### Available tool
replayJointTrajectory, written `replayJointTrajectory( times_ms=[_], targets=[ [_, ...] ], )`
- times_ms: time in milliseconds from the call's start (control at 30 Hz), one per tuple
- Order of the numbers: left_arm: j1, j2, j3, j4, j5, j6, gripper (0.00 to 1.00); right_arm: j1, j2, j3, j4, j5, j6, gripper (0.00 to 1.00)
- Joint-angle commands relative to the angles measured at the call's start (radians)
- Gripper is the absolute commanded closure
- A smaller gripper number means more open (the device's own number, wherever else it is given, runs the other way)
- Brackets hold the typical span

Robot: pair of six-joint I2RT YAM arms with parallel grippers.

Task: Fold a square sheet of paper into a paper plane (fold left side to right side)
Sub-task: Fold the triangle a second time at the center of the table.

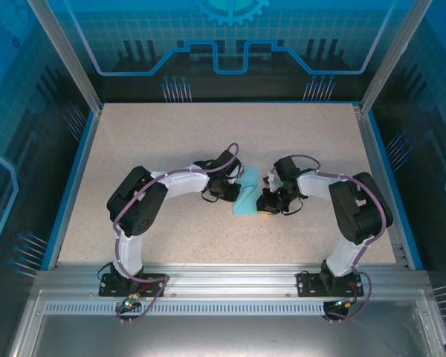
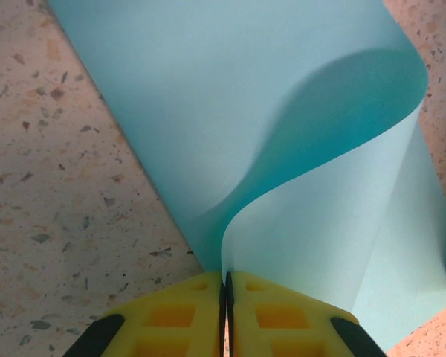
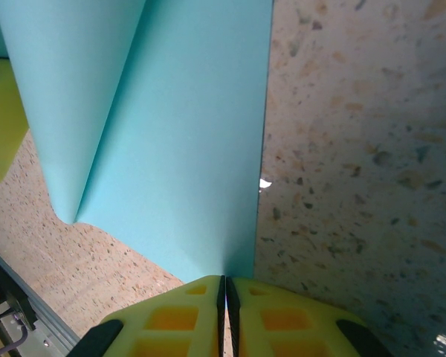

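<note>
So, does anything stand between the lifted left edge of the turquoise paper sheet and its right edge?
No loose thing shows there. The left tool pinches the curled turquoise-blue paper sheet; only the right tool, clamped on the right edge, sits near where it must land.

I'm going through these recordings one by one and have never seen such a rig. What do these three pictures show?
The top picture looks down from above and behind two robot arms bolted at the near edge of a speckled table: the left arm and the right arm. Each arm ends in two-finger jaws. Between the arms is a turquoise paper.

The other two pictures come from a camera on each wrist. The yellow pads at the bottom of each are that arm's own jaws.

In the left wrist picture the jaws are shut on part of the paper that is raised and curls over the rest. In the right wrist picture the jaws are shut on a corner of the paper, low by the table.
</note>
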Motion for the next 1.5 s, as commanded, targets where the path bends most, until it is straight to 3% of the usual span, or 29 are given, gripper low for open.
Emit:
replayJointTrajectory(
  times_ms=[0, 400, 700, 833, 1067, 1467],
  targets=[
    [0.012, 0.018, 0.028, -0.023, -0.013, -0.002, 0.88, 0.018, 0.036, -0.007, -0.063, 0.054, -0.016, 0.86],
    [0.011, 0.038, 0.017, -0.019, -0.002, -0.007, 0.88, 0.019, 0.031, -0.001, -0.054, 0.031, -0.020, 0.86],
    [0.013, 0.036, -0.002, -0.010, 0.020, -0.013, 0.88, -0.030, -0.083, 0.015, -0.026, -0.070, 0.006, 0.85],
    [0.012, 0.033, -0.007, -0.008, 0.021, -0.013, 0.88, -0.051, -0.107, 0.015, 0.059, -0.131, 0.089, 0.86],
    [0.010, 0.030, -0.014, -0.002, 0.024, -0.016, 0.88, -0.024, -0.016, 0.121, 0.163, -0.142, 0.206, 0.88],
    [0.011, 0.027, -0.015, 0.000, 0.032, -0.015, 0.88, 0.040, 0.133, 0.238, 0.144, -0.084, 0.225, 0.88]
  ],
)
